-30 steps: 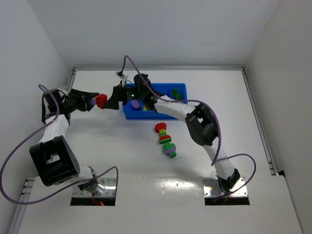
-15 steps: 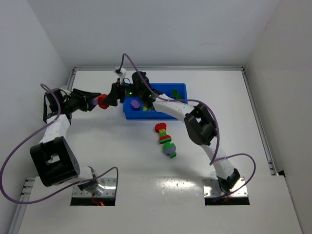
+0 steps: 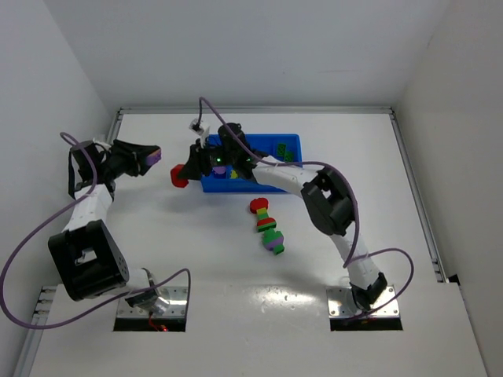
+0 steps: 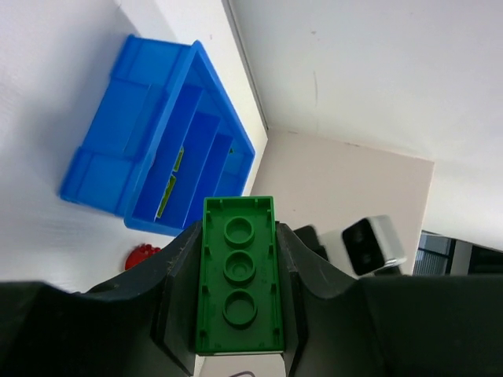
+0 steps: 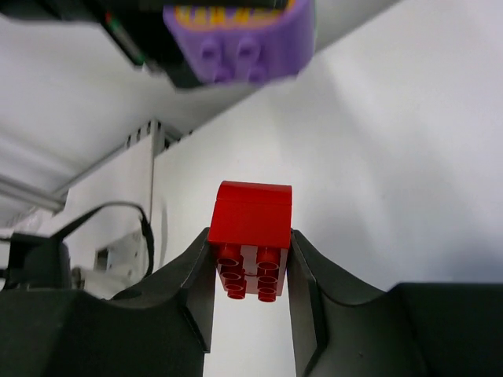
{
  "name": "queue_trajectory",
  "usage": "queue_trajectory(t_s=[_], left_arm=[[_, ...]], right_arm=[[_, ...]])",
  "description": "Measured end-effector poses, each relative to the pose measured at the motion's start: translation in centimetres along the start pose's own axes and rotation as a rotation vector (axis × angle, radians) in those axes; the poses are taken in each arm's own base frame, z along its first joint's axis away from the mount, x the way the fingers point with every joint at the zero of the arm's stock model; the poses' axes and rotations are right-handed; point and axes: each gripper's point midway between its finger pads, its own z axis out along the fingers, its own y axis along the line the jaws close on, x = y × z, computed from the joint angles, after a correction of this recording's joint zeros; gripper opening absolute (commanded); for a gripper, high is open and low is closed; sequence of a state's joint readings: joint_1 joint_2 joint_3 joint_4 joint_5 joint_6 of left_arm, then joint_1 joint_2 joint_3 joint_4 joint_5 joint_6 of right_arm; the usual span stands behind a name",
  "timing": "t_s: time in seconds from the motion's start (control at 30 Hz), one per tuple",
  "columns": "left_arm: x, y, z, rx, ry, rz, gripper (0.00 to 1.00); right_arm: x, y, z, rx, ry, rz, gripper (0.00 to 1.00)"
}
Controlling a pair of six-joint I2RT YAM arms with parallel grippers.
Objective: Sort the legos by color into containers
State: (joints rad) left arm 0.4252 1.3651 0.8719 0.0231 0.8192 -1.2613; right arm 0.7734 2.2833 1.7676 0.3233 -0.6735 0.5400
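While right gripper (image 5: pixel 251 263) clamps a small red plastic brick (image 5: pixel 251 218) just left of the shallow blue plastic tray (image 3: pixel 289 142), left gripper (image 4: pixel 240 271) pinches a green plastic brick (image 4: pixel 239 306) farther left of it.

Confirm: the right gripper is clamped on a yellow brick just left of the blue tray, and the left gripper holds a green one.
Wrong colour: the right wrist view shows the right gripper clamped on a red brick, not yellow. It is just left of the blue tray, and the left gripper holds a green brick.
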Motion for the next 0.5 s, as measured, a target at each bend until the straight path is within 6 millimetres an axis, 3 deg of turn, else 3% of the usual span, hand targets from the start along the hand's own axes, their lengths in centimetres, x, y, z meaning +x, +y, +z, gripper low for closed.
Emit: queue_trajectory(t_s=[0.17,0.27,0.37,0.43,0.5], left_arm=[[-0.6,-0.2,0.1,-0.018,0.004,0.113,0.0],[-1.1,0.5,0.1,-0.084,0.028,0.288,0.0],[-1.2,2.7,0.2,-0.197,0.091,0.507,0.0],[0.1,4.8,0.2,-0.262,0.191,0.657,0.0],[2.9,7.0,0.0,-0.295,0.337,0.786,0.0]], right_arm=[[1.5,1.0,-2.8,0.002,0.063,0.003,0.04],[0.7,1.9,-5.6,0.016,0.073,-0.025,0.04],[-1.0,2.6,-9.3,0.044,0.065,-0.061,0.04],[-2.7,2.8,-11.9,0.072,0.045,-0.092,0.04],[-4.0,2.8,-14.4,0.107,0.027,-0.111,0.04]])
